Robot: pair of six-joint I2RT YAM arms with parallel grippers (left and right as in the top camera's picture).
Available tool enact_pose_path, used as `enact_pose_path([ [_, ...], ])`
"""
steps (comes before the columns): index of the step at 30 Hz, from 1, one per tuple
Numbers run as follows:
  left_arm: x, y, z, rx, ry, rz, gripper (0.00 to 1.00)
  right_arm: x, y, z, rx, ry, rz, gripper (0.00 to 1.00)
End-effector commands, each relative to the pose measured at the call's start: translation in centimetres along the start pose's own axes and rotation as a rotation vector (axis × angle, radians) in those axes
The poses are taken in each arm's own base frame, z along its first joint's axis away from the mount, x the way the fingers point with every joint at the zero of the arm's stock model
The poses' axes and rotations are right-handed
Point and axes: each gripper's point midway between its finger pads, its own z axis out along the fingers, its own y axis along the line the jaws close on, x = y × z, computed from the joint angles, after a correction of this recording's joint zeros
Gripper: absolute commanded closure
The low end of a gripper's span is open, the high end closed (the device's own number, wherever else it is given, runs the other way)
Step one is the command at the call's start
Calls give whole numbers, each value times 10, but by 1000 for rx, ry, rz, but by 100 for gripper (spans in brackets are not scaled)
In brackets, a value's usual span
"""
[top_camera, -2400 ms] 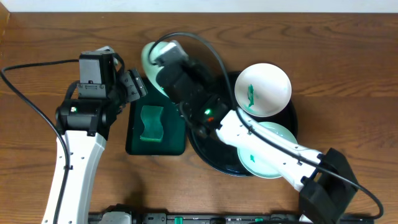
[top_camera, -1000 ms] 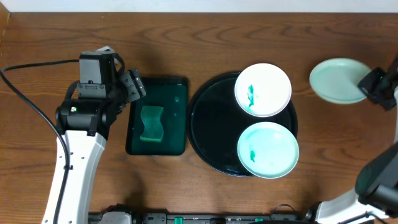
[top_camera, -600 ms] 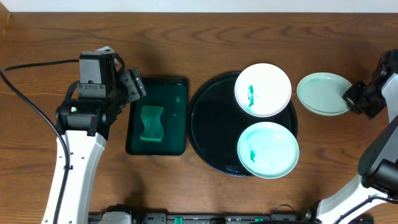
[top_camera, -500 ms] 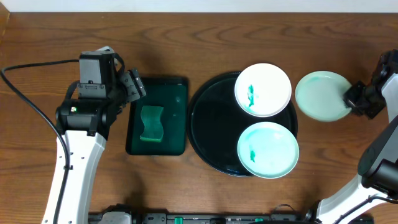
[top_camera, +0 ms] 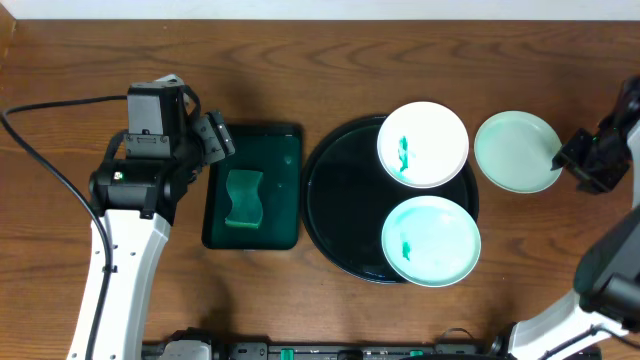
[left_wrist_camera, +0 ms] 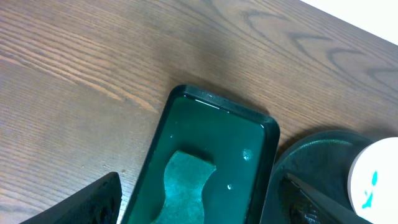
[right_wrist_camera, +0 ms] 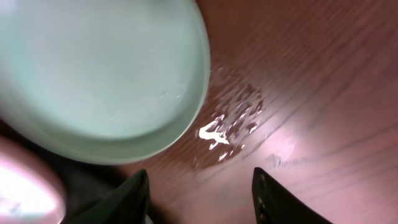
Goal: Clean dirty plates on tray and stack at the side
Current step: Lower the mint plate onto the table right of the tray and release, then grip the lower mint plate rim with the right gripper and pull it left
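Release confirmed: my right jaws, clamped a second ago, now stand partly apart with nothing between them. Mint plate (right_wrist_camera: pixel 99 68) lies flat on the surface (right_wrist_camera: pixel 311 74) just ahead of my fingertips (right_wrist_camera: pixel 134 196) and clear of them, with no smear visible on it. A wet patch (right_wrist_camera: pixel 227 130) sits beside its rim. From overhead, that plate has come down from mid-air to rest right of the tray (top_camera: pixel 340 200), near the white plate (top_camera: pixel 423 145). The stack's first place is thus filled. White plate and second mint plate (top_camera: pixel 431 240) remain on the tray, each with a green smear; I judge two are left to clean. Left jaws stand wide and empty above the green tray (top_camera: pixel 280 150), which has the sponge (top_camera: pixel 243 197) in it.
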Motion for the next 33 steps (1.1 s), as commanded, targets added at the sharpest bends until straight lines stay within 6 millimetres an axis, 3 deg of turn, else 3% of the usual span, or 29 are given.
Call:
enact_pose_path([
  [1, -7, 0, -4, -5, -18, -1, 19, 11, 32, -50, -147, -70, -131, 45],
  [5, -7, 0, -4, -5, -18, -1, 19, 44, 47, -69, -198, -25, -240, 43],
  [9, -7, 0, -4, -5, -18, -1, 19, 79, 53, -71, -173, 73, -333, 43],
  [15, -7, 0, -4, -4, -19, -1, 19, 133, 64, -63, -124, 235, -484, 43],
  [20, -7, 0, -4, -5, -18, -1, 19, 174, 64, -44, -47, 351, -583, 44],
  [23, -7, 0, -4, -5, -18, -1, 19, 185, 58, -29, 23, 372, -603, 43],
  [28, -7, 0, -4, -5, -18, -1, 19, 179, 27, -6, 231, 327, -504, 43],
  [33, -7, 0, -4, -5, -18, -1, 19, 188, 14, 17, 260, 348, -462, 44],
])
